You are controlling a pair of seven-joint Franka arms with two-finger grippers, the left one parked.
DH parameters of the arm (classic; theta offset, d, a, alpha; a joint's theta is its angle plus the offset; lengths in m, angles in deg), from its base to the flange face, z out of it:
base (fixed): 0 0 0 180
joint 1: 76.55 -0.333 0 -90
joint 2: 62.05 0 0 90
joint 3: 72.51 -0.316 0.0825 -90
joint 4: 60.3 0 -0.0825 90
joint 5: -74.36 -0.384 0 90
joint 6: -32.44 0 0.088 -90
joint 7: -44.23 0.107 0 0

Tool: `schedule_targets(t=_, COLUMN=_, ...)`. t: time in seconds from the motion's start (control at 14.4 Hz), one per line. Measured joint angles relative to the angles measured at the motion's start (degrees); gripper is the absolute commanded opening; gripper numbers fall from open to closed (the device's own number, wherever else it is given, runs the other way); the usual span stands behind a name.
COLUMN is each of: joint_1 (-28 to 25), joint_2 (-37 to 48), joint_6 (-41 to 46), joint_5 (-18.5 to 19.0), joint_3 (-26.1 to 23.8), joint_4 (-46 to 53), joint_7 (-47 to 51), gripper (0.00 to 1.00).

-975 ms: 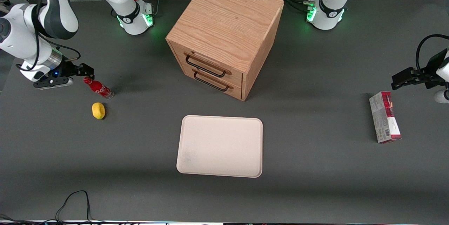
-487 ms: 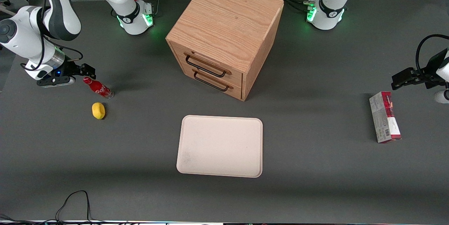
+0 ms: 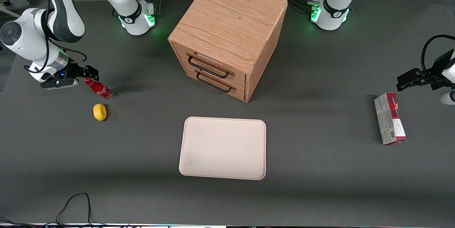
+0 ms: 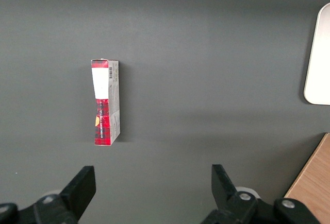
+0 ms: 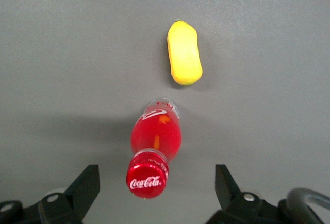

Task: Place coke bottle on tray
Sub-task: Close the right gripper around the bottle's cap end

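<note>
Right now the pincer (image 3: 89, 74) hangs over the working arm's end of the worktop (image 3: 320, 171), its two dark fingers (image 5: 85, 185) spread wide with nothing between them but air. Just under it stands the coke bottle (image 3: 100, 90), upright on the worktop, its red cap close below the fingertips and not touched by either of them. Seen from the wrist camera, the cap (image 5: 147, 181) with its white script sits in the gap between the spread fingers, nearer to one than the other, and the red body (image 5: 155, 136) runs down to a clear base resting on the grey surface.

Close by the bottle, a little nearer to the front camera than the pincer, lies a small yellow lemon (image 3: 100, 112), apart from the bottle with a strip of bare worktop between them; the wrist camera shows the same lemon (image 5: 184, 52) lying on its side just past the bottle's base.

Well away from the pincer, toward the middle of the worktop, sits the tray (image 3: 223, 148), pale cream with rounded corners, lying flat. Farther from the front camera than the tray stands a wooden drawer cabinet (image 3: 227, 36) with two dark handles facing the tray. Far off toward the parked arm's end lies a red-and-white carton (image 3: 390, 118) on its side.
</note>
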Motion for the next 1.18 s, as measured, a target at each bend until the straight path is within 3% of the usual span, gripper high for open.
schedule_targets(t=0.21, joint_1=-0.11, joint_2=-0.92, joint_6=-0.95, joint_5=0.02, joint_3=-0.09, joint_4=-0.05, joint_7=-0.01, gripper=0.97)
schedule_targets(t=0.35, joint_1=-0.16, joint_2=-1.01, joint_6=-1.11, joint_5=0.03, joint_3=-0.22, joint_4=-0.05, joint_7=-0.01, gripper=0.9)
schedule_targets(t=0.42, joint_1=-0.2, joint_2=-1.01, joint_6=-1.17, joint_5=0.04, joint_3=-0.3, joint_4=-0.05, joint_7=-0.02, gripper=0.79)
schedule_targets(t=0.49, joint_1=-0.28, joint_2=-1.02, joint_6=-1.22, joint_5=0.04, joint_3=-0.36, joint_4=-0.05, joint_7=-0.02, gripper=0.53)
schedule_targets(t=0.56, joint_1=-0.38, joint_2=-1.02, joint_6=-1.27, joint_5=0.04, joint_3=-0.41, joint_4=-0.05, joint_7=-0.03, gripper=0.12)
schedule_targets(t=0.63, joint_1=-0.44, joint_2=-1.02, joint_6=-1.3, joint_5=0.05, joint_3=-0.43, joint_4=-0.05, joint_7=-0.03, gripper=0.0)
schedule_targets(t=1.18, joint_1=-0.62, joint_2=-1.02, joint_6=-1.36, joint_5=0.12, joint_3=-0.49, joint_4=-0.02, joint_7=-0.03, gripper=0.0)
